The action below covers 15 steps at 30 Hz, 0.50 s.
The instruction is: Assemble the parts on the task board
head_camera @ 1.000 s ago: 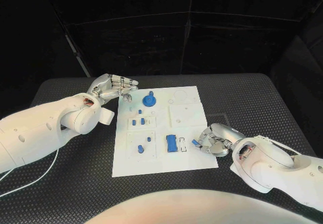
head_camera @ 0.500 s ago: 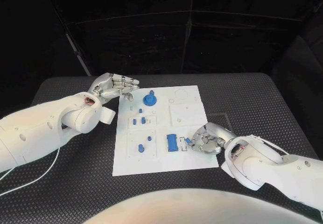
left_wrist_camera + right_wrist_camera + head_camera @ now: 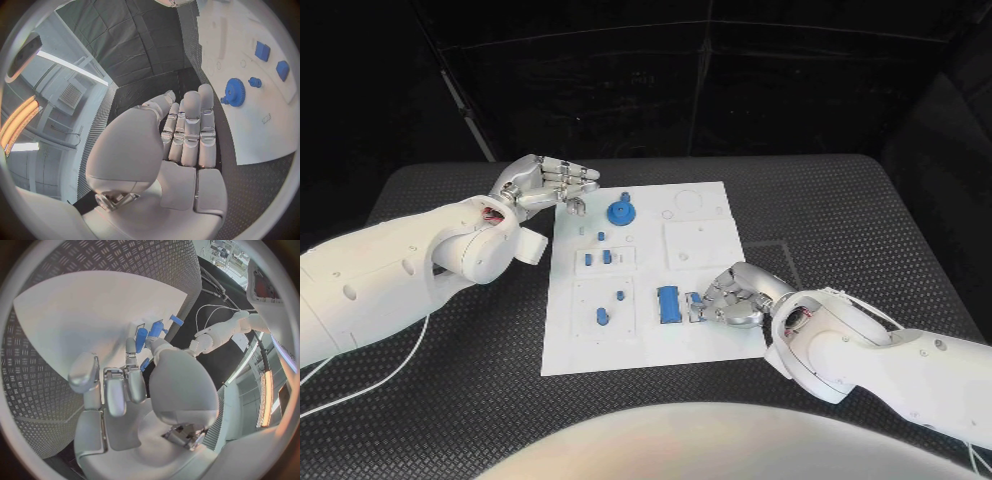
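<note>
The white task board (image 3: 700,246) lies mid-table. My right hand (image 3: 737,294) hovers over its near right part and pinches a small blue piece (image 3: 695,298) (image 3: 145,364) between thumb and finger, just right of a blue block (image 3: 668,304) standing in the board. My left hand (image 3: 545,184) (image 3: 185,136) hangs beside the board's far left corner, its fingers straight and side by side with nothing in them. A blue gear (image 3: 620,212) (image 3: 234,98) sits on the board close to that hand.
More small blue pieces rest in the board's left recesses (image 3: 596,260) (image 3: 602,318). The black ribbed table (image 3: 862,215) spreads on both sides of the board, and a white cable (image 3: 372,385) trails at the near left.
My right hand has moved left across the board with the small blue piece, closer to the blue block. The left hand has kept its place.
</note>
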Available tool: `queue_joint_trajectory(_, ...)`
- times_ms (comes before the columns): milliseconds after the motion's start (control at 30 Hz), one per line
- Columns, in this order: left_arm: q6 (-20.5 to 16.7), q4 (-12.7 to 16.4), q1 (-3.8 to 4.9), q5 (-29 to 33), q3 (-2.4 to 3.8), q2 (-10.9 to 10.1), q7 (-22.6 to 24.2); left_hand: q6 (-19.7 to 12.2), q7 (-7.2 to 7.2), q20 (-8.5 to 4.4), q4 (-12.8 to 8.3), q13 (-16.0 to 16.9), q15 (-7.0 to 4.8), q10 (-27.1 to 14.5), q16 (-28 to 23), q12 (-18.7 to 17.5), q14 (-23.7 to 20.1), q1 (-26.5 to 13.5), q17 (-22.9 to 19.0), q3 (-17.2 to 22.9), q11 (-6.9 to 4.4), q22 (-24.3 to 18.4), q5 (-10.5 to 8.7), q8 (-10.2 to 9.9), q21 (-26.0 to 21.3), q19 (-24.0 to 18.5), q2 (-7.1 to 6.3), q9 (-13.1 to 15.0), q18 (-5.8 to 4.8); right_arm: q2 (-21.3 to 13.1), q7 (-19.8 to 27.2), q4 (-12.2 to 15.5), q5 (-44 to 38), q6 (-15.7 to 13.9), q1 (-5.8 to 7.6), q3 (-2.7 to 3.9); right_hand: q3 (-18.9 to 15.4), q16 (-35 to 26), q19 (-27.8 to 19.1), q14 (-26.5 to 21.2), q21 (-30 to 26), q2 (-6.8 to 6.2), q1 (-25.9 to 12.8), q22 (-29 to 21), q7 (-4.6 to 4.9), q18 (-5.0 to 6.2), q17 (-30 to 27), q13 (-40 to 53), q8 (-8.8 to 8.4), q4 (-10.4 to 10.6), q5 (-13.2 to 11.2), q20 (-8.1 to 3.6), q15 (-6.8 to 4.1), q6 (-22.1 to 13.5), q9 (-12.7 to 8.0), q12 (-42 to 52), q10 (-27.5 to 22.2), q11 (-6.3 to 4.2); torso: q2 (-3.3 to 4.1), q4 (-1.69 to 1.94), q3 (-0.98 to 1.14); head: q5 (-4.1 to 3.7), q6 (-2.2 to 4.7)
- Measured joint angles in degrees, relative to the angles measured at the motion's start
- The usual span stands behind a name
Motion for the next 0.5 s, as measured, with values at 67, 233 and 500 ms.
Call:
queue_joint_trajectory(67,0.0,0.0,0.00,0.0,0.00,0.0,0.0,0.0,0.00,0.00,0.0,0.0,0.00,0.0,0.0,0.0,0.0,0.0,0.0,0.0,0.00,0.0,0.00,0.0,0.0,0.0,0.00,0.0,0.00,0.2,0.0,0.0,0.1,0.0,0.00,0.00,-0.4,0.0,0.0,0.0,0.0,0.01,0.0,0.0,-0.01,0.00,0.0,0.0,0.00,0.0,0.1,0.00,0.00,0.0,0.0,0.0,0.0,0.00,0.00,-0.01,0.01,0.00,-0.01)
queue_joint_trajectory(233,0.0,0.0,0.00,0.0,0.00,0.0,0.0,0.0,0.00,0.00,0.0,0.0,0.00,0.0,0.0,0.0,0.0,0.0,0.0,0.0,0.00,0.0,0.00,0.0,0.0,0.0,0.00,0.0,0.00,0.6,0.0,-0.2,0.2,0.1,0.00,0.01,-1.4,0.0,0.0,0.0,0.0,0.06,-0.6,0.0,-0.01,0.00,0.0,0.0,0.14,0.2,0.2,0.00,0.00,0.0,0.1,0.0,0.0,0.00,-0.01,-0.02,0.02,0.00,-0.12)
queue_joint_trajectory(500,0.0,0.0,0.00,0.0,0.00,0.0,0.0,0.0,0.00,0.00,0.0,0.0,0.00,0.0,0.0,0.0,0.0,0.0,0.0,0.0,0.00,0.0,0.00,0.0,0.0,0.0,0.00,0.0,0.00,0.8,0.0,-0.5,0.2,0.1,0.03,0.03,-4.8,0.0,0.0,0.0,0.0,0.04,-1.8,-0.1,-0.06,0.00,0.0,0.0,0.28,1.2,-3.6,0.00,0.00,0.1,0.3,0.0,0.0,0.00,-0.05,-0.02,0.00,0.21,-0.23)
